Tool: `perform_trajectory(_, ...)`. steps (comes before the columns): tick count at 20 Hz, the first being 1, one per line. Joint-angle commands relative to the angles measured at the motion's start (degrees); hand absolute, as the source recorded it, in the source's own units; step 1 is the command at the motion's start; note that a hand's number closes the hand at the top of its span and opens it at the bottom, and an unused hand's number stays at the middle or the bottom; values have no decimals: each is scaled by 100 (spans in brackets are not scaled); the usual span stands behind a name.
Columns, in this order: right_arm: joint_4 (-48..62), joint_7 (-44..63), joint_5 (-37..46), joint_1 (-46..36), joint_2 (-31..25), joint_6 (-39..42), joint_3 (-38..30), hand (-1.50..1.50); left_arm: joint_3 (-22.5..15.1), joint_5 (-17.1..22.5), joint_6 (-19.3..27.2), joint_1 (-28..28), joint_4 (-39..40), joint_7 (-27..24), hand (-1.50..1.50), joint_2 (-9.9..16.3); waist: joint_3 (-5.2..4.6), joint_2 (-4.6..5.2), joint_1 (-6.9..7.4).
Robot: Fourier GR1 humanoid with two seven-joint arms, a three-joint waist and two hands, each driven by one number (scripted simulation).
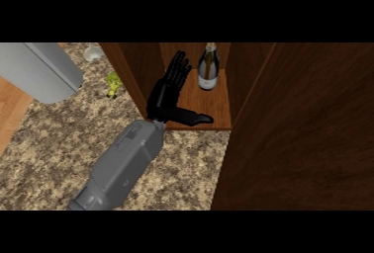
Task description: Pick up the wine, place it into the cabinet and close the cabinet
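Observation:
The wine bottle [208, 66], dark green with a pale neck and a white label, stands upright on the wooden shelf [208, 111] inside the open cabinet. My left hand [163, 97] is inside the cabinet's opening, just left of the bottle and apart from it. Its fingers [178, 65] point straight towards the back, and the thumb [196, 118] sticks out to the right over the shelf's front edge. The hand is open and holds nothing. My right hand does not show.
A wide dark wooden panel [306, 138] fills the right side, next to the shelf. The cabinet's left wall [130, 74] stands beside my hand. On the speckled counter [58, 158] lie a grey appliance [40, 69], a small green item [112, 85] and a clear glass object [93, 53].

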Motion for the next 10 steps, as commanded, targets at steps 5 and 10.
perform_trajectory(5, -1269, 500, -168, 466, -267, -73, -40, -150, -566, -151, 443, 1573, -1944, 502, -150, 167, 2, -6, 81)
perform_trajectory(10, -1319, 627, 43, 312, -203, -219, 94, -150, -814, -176, 407, 2569, -3000, 475, -150, 343, -7, 25, 64)
